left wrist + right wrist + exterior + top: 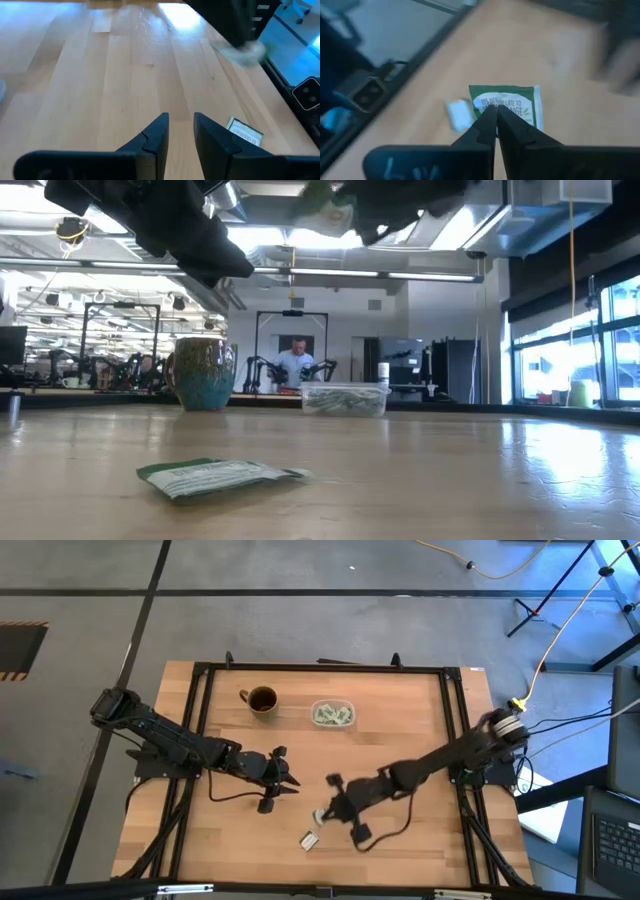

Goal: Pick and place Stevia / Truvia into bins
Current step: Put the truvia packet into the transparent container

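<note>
My right gripper (497, 114) is over the near middle of the table (330, 810), shut on a green and white sachet (509, 102) that also shows high in the low view (322, 208). A second sachet (309, 838) lies flat on the wood below it (215, 475) (245, 132) (460, 112). The clear bin (332, 714) stands toward the far edge with several sachets inside (345, 398). My left gripper (181, 125) hovers open left of the right gripper (285, 775), touching nothing. My right gripper pinches the green sachet between its two fingers at one edge (496, 107), coming from above. The sachet is lifted clear of the table and spreads out flat beyond the fingertips (492, 122).
A round brown mug (262, 700) stands left of the bin near the far edge (203, 372). Black frame rails (200, 720) run along the table's left and right sides. Bare wood lies between the grippers and the bin. A person sits in the room far behind the table (297, 360).
</note>
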